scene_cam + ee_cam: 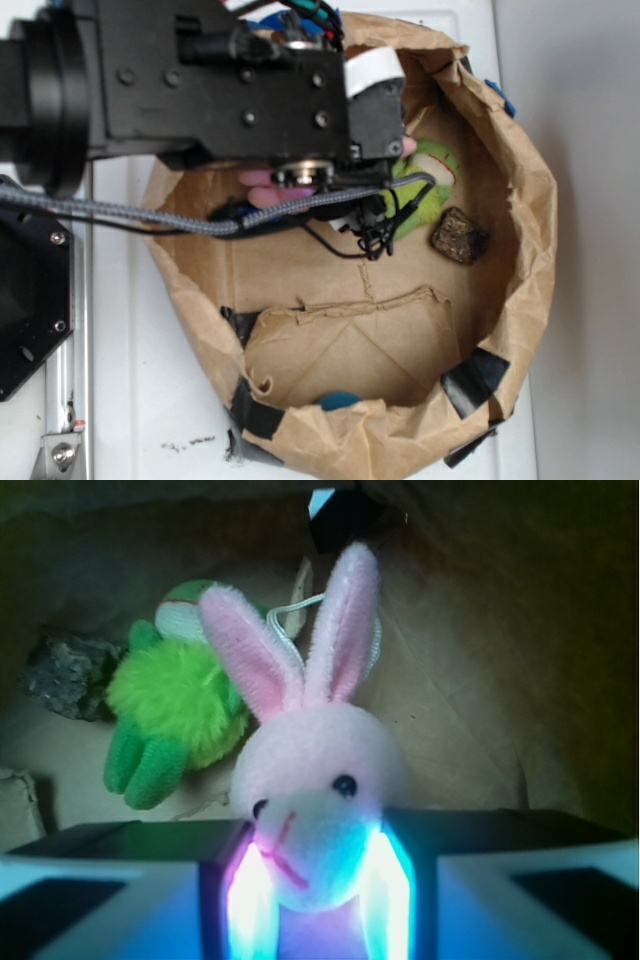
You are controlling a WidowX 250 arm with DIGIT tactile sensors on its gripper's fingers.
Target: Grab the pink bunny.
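- Between the lit fingers at the lower middle of the wrist frame, the pink bunny sat gripped at the muzzle by the closed end effector.
- Plush so soft could have slipped free.
- Its ears lay near the green toy.

exterior: looks straight down from overhead, pretty close on the paper bag | wrist: sits low behind the gripper, facing 12 o'clock, super close | shared: green plush and bag floor
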